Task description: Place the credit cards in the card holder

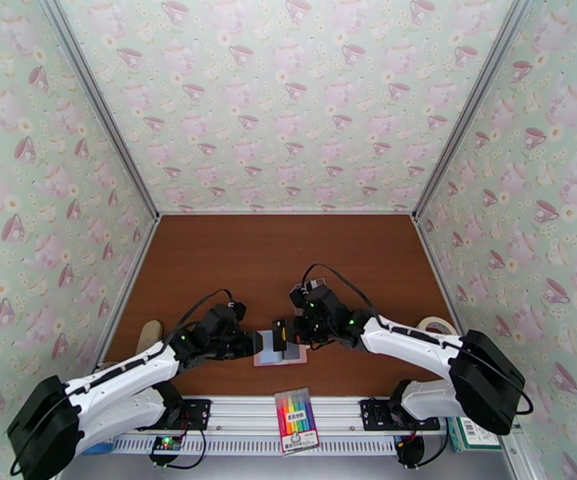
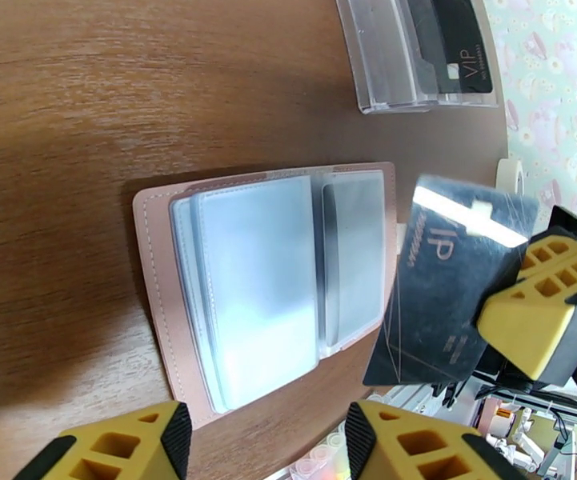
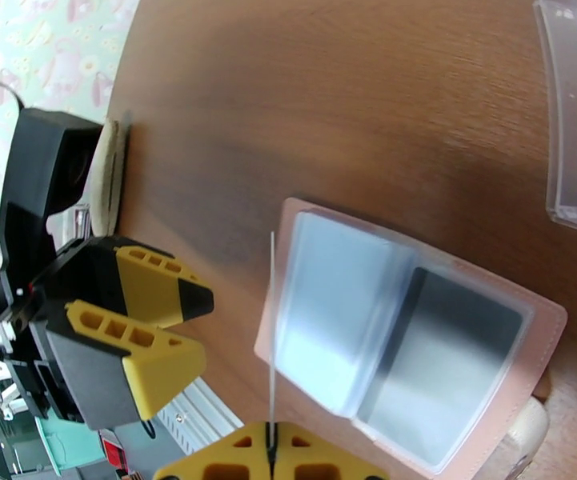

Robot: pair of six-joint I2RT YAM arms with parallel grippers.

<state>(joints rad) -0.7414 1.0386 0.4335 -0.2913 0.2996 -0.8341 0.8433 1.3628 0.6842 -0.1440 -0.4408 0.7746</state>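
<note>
Card holder: we see the card holder (image 1: 282, 355) lying open and flat on the table (image 1: 288, 258), near the front edge, between the two grippers; pink rim, blue-grey clear pockets facing up (image 2: 156, 274) (image 3: 546, 330).
Pocketed card: we note a dark pocketed card (image 2: 354, 258) (image 3: 440, 362) already sitting in one side pocket of the holder.
Held credit card: the black held credit card (image 2: 448, 290) hangs tilted over the holder's open side edge; edge-on in the right wrist view (image 3: 272, 330). We cannot tell if it touches the holder.
Right gripper: the right gripper (image 3: 270, 458) (image 1: 282, 336) is pinched tight on the held credit card, fingers (image 2: 532, 310) clamping its edge.
Left gripper: the left gripper (image 2: 268, 446) (image 3: 202, 330) (image 1: 254, 344) stands partly spread with nothing between its fingers, low beside the holder's other side.
Clear box: we see a clear box (image 2: 384, 66) (image 3: 576, 114) on the table beyond the holder, apart from it.
Boxed card: a black boxed card (image 2: 460, 50) marked VIP sits inside the clear box.
Tape roll: a tape roll (image 1: 438, 324) (image 2: 510, 176) is by the right wall.
Marker pack: a marker pack (image 1: 297, 420) lies on the front rail, just in front of the holder.
</note>
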